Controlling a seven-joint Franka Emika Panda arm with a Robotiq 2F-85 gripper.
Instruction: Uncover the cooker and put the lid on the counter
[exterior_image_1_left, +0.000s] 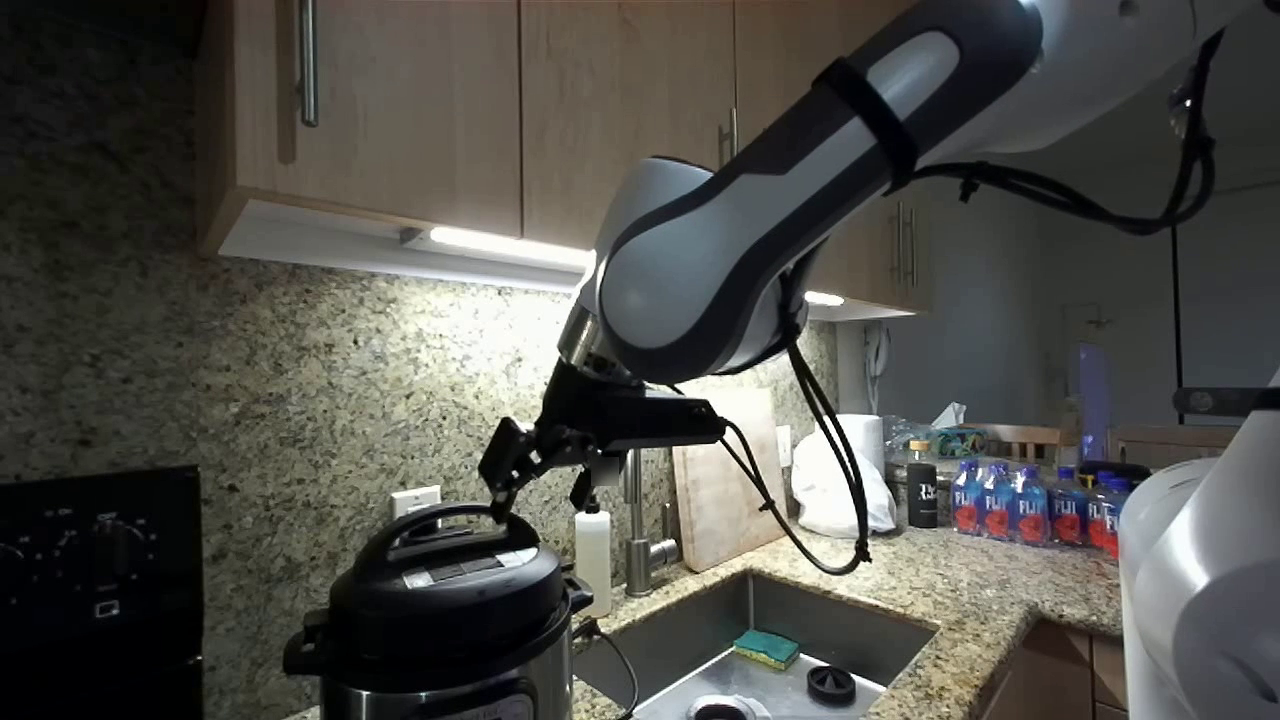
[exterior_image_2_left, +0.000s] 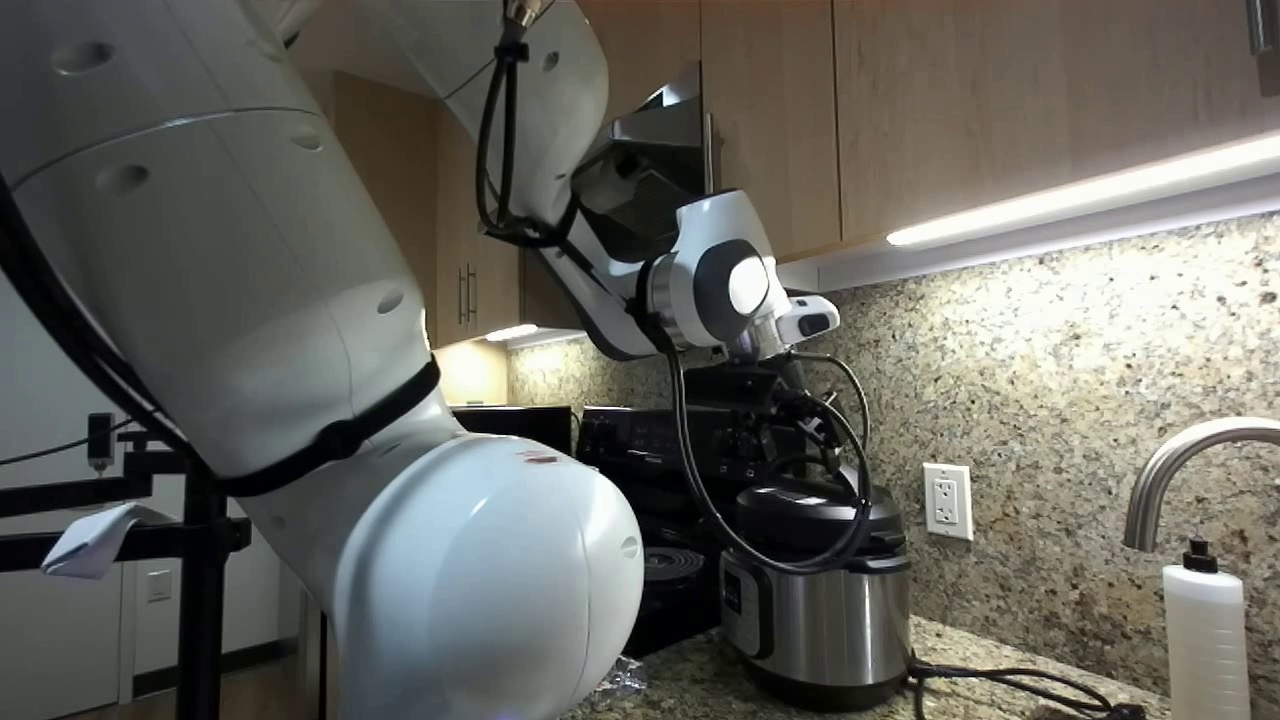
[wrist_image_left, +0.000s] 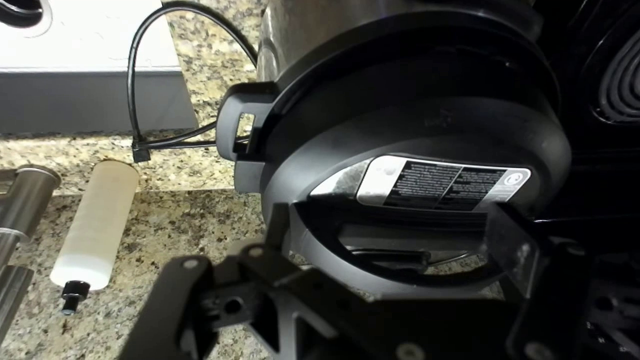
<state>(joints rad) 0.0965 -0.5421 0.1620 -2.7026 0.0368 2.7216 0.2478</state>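
Observation:
The cooker (exterior_image_1_left: 547, 672) stands on the granite counter (exterior_image_1_left: 960, 570) beside the sink. It also shows in an exterior view (exterior_image_2_left: 845, 625) and the wrist view (wrist_image_left: 300, 42). The black lid (exterior_image_1_left: 440, 605) sits on the cooker, its arched handle upward; the lid also shows in an exterior view (exterior_image_2_left: 800, 515) and the wrist view (wrist_image_left: 425, 127). My gripper (exterior_image_1_left: 541, 497) is open and empty at handle height. In the wrist view the gripper (wrist_image_left: 387, 220) has its fingers wide apart, toward the two ends of the handle. I cannot tell whether a finger touches the handle.
A soap bottle (exterior_image_1_left: 593, 560) and a faucet (exterior_image_1_left: 640, 555) stand beside the cooker, with the sink (exterior_image_1_left: 790, 590) near them. A cable (wrist_image_left: 132, 85) runs from the cooker. A cutting board (exterior_image_1_left: 730, 480) leans at the back. The black stove (wrist_image_left: 590, 140) borders the cooker.

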